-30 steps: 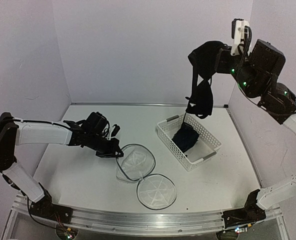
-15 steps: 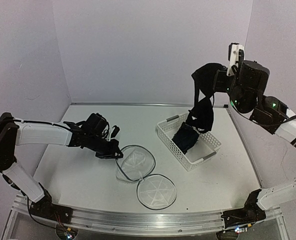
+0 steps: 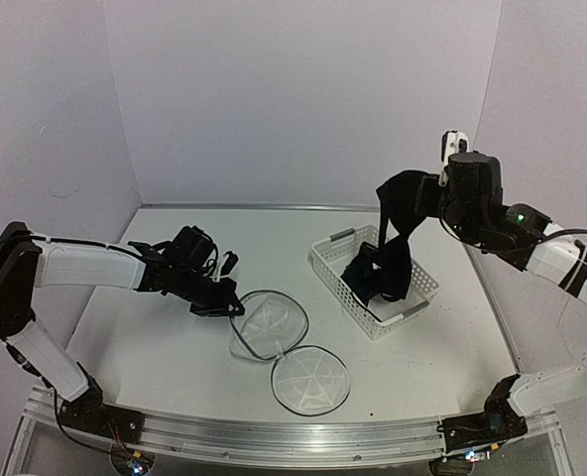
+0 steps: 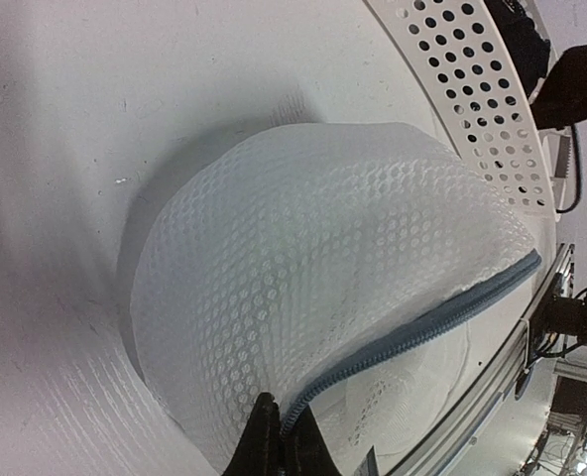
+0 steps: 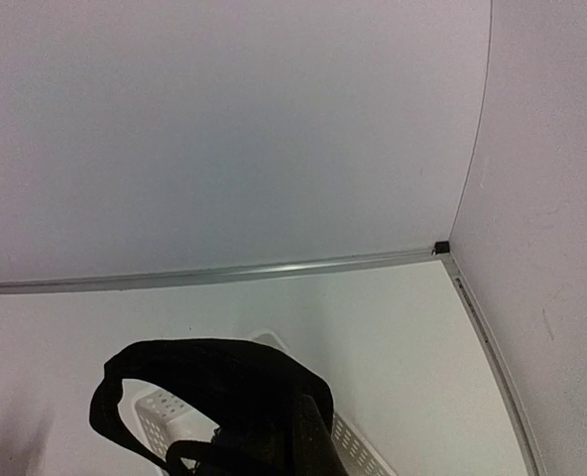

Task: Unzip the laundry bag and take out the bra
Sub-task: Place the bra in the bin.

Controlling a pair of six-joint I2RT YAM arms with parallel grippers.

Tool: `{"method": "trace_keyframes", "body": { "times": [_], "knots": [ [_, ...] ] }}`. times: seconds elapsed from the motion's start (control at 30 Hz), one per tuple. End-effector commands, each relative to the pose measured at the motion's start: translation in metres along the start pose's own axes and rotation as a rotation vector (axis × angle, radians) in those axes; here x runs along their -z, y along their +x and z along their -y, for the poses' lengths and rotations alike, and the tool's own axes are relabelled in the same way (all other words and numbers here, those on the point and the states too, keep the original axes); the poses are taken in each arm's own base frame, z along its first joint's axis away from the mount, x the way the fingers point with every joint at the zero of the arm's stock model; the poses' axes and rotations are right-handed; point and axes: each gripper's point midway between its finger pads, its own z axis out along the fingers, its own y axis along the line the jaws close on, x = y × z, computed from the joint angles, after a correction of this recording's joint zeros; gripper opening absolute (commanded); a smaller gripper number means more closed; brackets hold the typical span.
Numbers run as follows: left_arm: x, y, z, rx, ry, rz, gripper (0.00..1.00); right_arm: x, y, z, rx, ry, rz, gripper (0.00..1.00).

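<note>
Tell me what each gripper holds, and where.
Right gripper: the bra, by its top strap loop. Left gripper: the laundry bag, at its zipper edge.

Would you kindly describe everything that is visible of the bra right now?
The bra is soft, dark, nearly black fabric with thin looping straps. It hangs limp from the shut right gripper, held up at the right, its lower end drooping into the white perforated basket, where it merges with more dark fabric.
</note>
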Motion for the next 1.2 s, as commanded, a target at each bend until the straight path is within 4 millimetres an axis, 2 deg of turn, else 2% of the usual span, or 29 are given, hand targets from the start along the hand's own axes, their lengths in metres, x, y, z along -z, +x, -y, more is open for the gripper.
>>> {"method": "trace_keyframes", "body": {
  "times": [0.0,0.37,0.5,0.57,0.63,0.8,1.0,1.17],
  "knots": [
    [0.003,-0.012,0.014,-0.040,0.041,0.032,0.00,-0.021,0.030,-0.004,-0.034,-0.026,-0.106,0.00],
    [0.002,-0.013,0.015,-0.044,0.042,0.031,0.00,-0.106,0.113,-0.019,-0.008,-0.099,-0.446,0.00],
    [0.004,-0.013,0.015,-0.043,0.042,0.036,0.00,-0.129,0.134,-0.022,-0.010,-0.113,-0.519,0.00],
    [0.005,-0.013,0.015,-0.044,0.043,0.039,0.00,-0.138,0.143,-0.024,-0.005,-0.115,-0.542,0.05],
    [0.006,-0.013,0.015,-0.043,0.042,0.040,0.00,-0.144,0.146,-0.028,-0.001,-0.121,-0.554,0.14],
    [0.005,-0.011,0.014,-0.041,0.042,0.035,0.00,-0.153,0.146,-0.033,0.014,-0.129,-0.560,0.27],
    [0.005,-0.012,0.014,-0.043,0.042,0.034,0.00,-0.147,0.132,-0.027,0.037,-0.110,-0.531,0.34],
    [0.004,-0.012,0.015,-0.043,0.046,0.032,0.00,-0.129,0.116,-0.023,0.034,-0.127,-0.516,0.36]
  ]
}}
